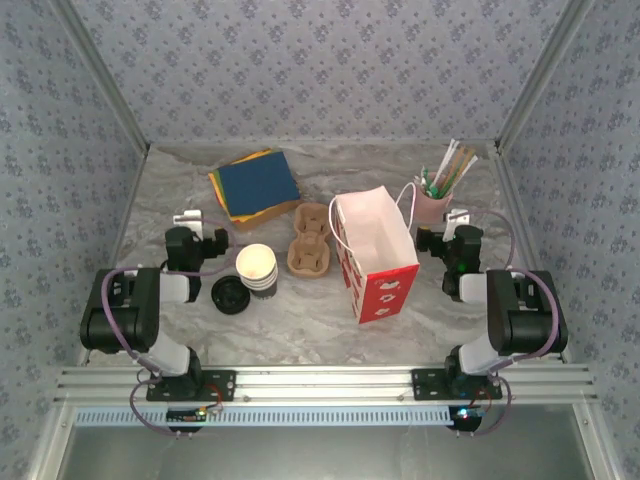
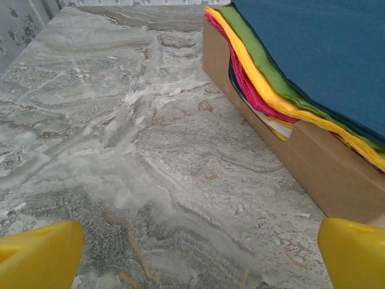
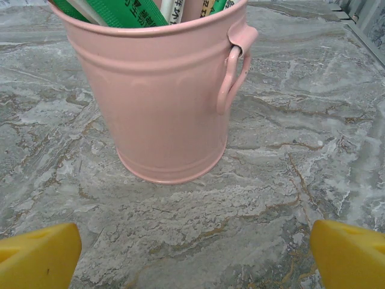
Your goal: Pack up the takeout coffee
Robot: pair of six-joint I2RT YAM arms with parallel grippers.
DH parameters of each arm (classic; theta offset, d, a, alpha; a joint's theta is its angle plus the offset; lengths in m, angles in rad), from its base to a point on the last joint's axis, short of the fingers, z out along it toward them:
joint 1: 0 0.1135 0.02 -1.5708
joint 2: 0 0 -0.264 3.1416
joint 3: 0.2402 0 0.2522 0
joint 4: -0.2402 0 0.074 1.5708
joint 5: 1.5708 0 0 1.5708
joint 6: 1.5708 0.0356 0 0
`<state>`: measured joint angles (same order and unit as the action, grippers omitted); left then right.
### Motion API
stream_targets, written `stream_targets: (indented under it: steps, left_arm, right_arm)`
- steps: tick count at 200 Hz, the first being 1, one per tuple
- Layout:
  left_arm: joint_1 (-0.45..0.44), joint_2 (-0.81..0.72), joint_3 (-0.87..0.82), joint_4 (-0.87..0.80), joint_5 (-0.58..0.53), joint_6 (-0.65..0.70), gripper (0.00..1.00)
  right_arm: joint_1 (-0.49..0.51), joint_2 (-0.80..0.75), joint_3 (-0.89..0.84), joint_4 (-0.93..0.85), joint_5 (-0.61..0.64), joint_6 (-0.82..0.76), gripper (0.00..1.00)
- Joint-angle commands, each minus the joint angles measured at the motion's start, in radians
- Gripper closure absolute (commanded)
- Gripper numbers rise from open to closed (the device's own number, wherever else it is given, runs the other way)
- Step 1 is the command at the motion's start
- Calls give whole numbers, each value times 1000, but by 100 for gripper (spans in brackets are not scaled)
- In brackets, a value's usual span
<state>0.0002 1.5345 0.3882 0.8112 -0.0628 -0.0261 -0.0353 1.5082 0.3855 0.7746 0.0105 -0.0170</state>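
We judge packing not yet begun; the left gripper (image 2: 198, 257) and right gripper (image 3: 195, 257) gape wide, empty; the cup (image 1: 257, 266), seemingly lidless, stands by a lid (image 1: 230, 295) left of the bag (image 1: 376, 258); next, the left must reach it.

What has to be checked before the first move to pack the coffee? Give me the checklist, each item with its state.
1. Left hand open and empty: ok.
2. Right hand open and empty, facing the pink bucket: ok.
3. Paper cup upright on the table: ok.
4. Lid on the cup: not ok; the black lid lies beside it.
5. Paper bag upright, mouth open: ok.
6. Single cup rather than a stack: cannot tell.
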Motion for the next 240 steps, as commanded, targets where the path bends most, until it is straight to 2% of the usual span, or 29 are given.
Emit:
stream_targets:
  steps: [1, 240]
  left_arm:
    - [7, 0, 23, 6, 27, 14, 0]
    - [18, 1, 30, -3, 24, 0, 0]
  right_arm:
    - [-7, 10, 20, -9, -10, -14, 0]
    - [-8, 8, 20, -9, -10, -15, 0]
